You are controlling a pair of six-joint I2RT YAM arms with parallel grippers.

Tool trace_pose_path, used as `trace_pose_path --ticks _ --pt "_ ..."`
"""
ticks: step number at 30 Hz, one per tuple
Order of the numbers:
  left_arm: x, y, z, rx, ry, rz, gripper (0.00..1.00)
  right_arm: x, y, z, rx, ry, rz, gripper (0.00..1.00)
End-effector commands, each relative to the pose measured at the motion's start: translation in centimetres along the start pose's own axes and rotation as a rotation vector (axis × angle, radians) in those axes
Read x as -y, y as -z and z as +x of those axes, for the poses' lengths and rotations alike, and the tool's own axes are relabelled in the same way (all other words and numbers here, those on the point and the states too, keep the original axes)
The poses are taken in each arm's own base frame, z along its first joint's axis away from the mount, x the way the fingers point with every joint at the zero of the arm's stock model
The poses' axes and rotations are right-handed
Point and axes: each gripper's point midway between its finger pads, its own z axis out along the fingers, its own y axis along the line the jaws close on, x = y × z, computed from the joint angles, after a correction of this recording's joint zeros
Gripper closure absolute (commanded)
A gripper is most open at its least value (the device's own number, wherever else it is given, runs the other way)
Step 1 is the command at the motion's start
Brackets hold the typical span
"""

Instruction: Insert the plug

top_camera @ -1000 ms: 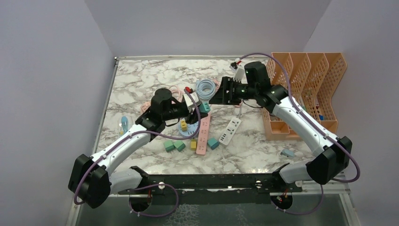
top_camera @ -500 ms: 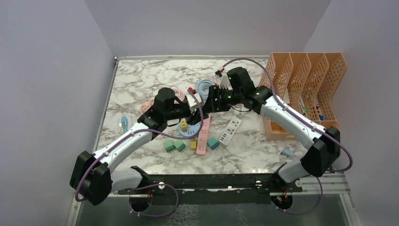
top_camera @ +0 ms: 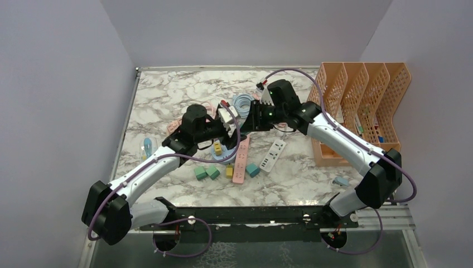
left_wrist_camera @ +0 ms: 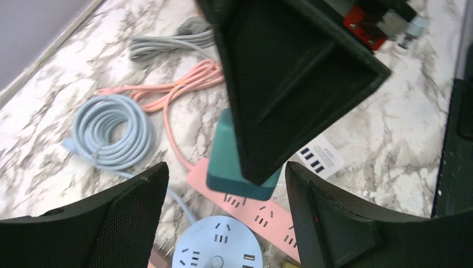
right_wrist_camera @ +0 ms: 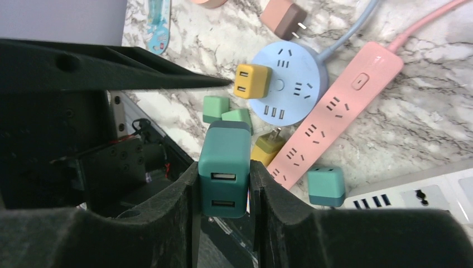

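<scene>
The right pincer (right_wrist_camera: 224, 187) is clamping the teal plug (right_wrist_camera: 224, 159) above the pink power strip (right_wrist_camera: 357, 84) while the left pincer (left_wrist_camera: 226, 215) is gaping wide beside it; squaring it over a free socket (right_wrist_camera: 333, 104) before pressing is looking wise.

Marbled table (top_camera: 162, 95), lilac walls (top_camera: 251, 28)

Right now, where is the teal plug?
In the right wrist view the teal plug is pinched in the right hand, held mid-table over the pink power strip, near the round blue socket hub.
</scene>
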Motion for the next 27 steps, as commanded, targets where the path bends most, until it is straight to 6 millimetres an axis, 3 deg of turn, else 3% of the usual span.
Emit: trace_pose_path --ticks 1,8,14,22,27 --pt "-3.0 1.3 -1.7 0.051 0.084 -0.217 0.2 1.0 -0.1 -1.2 0.072 0.022 0.054 0.99" --pt "-6.1 4.4 -0.5 0.032 0.363 -0.528 0.17 3.1 -2.2 -0.2 0.076 0.044 0.089 0.99" --pt "-7.9 8.2 0.6 -0.025 0.515 -0.77 0.17 3.9 -5.5 1.5 0.038 0.07 0.141 0.99" --pt "-8.3 13.3 -4.6 0.166 0.452 -0.878 0.16 4.5 -9.9 2.9 -0.003 0.111 0.218 0.99" --pt "-8.5 14.9 -5.9 0.191 0.436 -0.918 0.11 5.5 -11.6 3.5 -0.027 0.134 0.276 0.99"
